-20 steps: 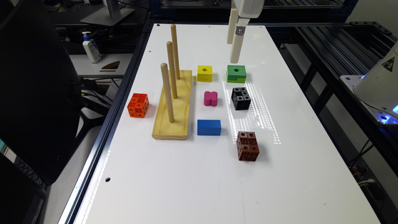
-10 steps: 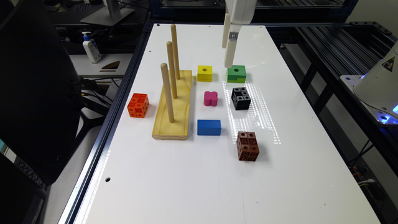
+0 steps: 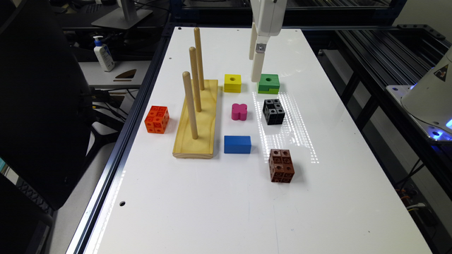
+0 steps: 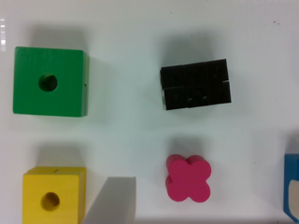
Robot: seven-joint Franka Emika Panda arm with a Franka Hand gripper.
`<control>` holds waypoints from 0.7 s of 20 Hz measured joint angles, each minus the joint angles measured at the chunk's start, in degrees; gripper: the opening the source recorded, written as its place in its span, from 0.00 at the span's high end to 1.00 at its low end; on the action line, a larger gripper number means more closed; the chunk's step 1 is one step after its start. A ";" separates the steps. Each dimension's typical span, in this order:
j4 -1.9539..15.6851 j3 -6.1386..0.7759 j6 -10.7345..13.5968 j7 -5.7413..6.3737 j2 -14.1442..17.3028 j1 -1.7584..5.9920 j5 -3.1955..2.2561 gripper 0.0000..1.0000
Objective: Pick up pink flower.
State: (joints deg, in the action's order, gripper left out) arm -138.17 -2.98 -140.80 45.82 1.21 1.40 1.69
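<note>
The pink flower (image 3: 239, 112) is a small magenta clover-shaped block lying flat on the white table (image 3: 226, 211), between the yellow block and the blue block. In the wrist view the pink flower (image 4: 188, 178) lies a short way off from one pale finger (image 4: 114, 200), with bare table between them. My gripper (image 3: 255, 70) hangs above the table close to the flower, about between it and the black cube. It is open and holds nothing.
Around the flower stand a yellow block with a hole (image 3: 232, 83), a green block with a hole (image 3: 268, 83), a black cube (image 3: 273, 111), a blue block (image 3: 237, 144) and a brown cube (image 3: 281, 165). A wooden base with three pegs (image 3: 195, 120) and an orange cube (image 3: 156, 119) sit toward the exterior view's left.
The gripper has shifted toward the exterior view's left and come lower, toward the flower. No block has moved.
</note>
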 joint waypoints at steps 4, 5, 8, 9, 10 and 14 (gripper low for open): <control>0.00 0.00 -1.18 0.00 1.44 0.00 -0.01 0.00; 0.00 0.00 -1.57 0.00 1.82 0.00 -0.01 0.00; 0.00 0.00 -2.82 -0.01 3.04 0.00 -0.02 0.00; 0.00 0.00 -2.96 -0.01 3.20 0.00 -0.02 0.00; 0.00 0.00 -2.96 -0.01 3.23 0.00 -0.02 0.00; 0.00 0.00 -3.53 -0.01 4.10 0.00 -0.02 0.00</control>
State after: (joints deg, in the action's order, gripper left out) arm -138.16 -2.98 -144.33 45.81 5.31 1.40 1.67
